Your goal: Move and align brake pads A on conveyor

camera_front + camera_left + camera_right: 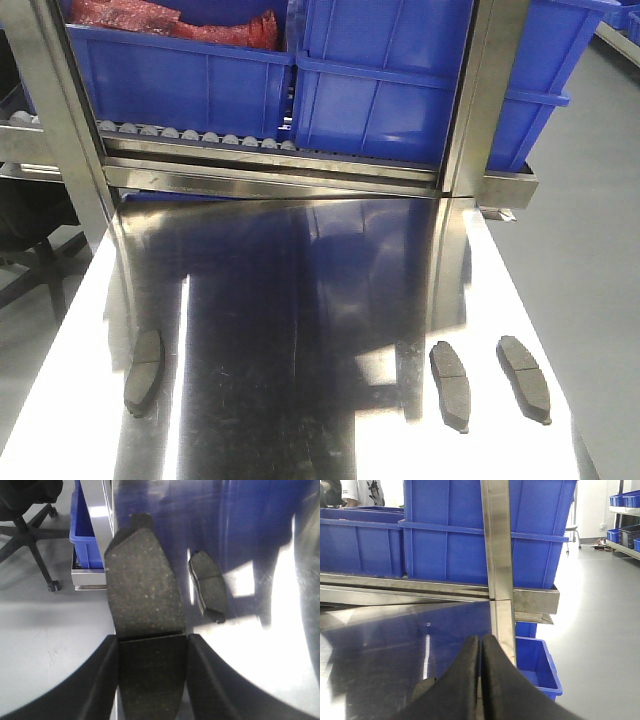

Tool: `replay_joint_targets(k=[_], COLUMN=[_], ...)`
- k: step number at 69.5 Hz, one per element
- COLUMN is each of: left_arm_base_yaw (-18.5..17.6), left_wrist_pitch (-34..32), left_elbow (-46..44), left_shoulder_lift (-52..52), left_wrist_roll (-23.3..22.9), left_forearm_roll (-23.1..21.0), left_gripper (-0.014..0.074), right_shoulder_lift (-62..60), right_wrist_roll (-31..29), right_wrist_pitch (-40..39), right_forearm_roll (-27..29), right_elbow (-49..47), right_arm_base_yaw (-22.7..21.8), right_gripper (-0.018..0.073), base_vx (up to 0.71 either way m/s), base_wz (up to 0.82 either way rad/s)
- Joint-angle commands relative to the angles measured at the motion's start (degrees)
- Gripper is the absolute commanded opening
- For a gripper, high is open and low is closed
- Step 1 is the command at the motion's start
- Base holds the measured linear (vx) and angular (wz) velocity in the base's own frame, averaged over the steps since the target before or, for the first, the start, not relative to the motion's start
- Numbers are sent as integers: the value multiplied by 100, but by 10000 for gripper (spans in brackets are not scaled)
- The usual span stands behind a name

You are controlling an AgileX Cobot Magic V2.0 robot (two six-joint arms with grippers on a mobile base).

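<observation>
On the shiny steel table [300,290], three flat dark-grey oblong brake pads [143,372] [450,385] [524,378] are laid. A fourth pad [142,580] is held tight by the left gripper [152,645]. The right gripper [481,680] is pressed closed on nothing. No belt is seen. The held pad could be dropped if squeezed too lightly.
</observation>
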Motion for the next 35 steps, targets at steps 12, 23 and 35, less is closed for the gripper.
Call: replay_joint_targets(k=[12, 23, 35], left_arm_base_yaw=[-33, -33, -33], left_wrist_pitch=[-333, -191, -183], left_elbow=[-111, -111, -111], left_shoulder_lift=[-481, -502, -502], left_wrist_roll=[-40, -40, -40], left_forearm_roll=[-83, -71, -71], left_gripper=[174, 174, 174], right_shoulder_lift=[-58, -58, -58], right_wrist_roll=[-23, -23, -23], right_wrist_pitch=[-408, -408, -408], right_forearm_roll=[-29, -29, -29], right_elbow=[35, 35, 35], right_arm_base_yaw=[-38, -38, -38], right_gripper=[-3, -3, -3], base_vx=[0, 0, 0], base_wz=[0, 0, 0])
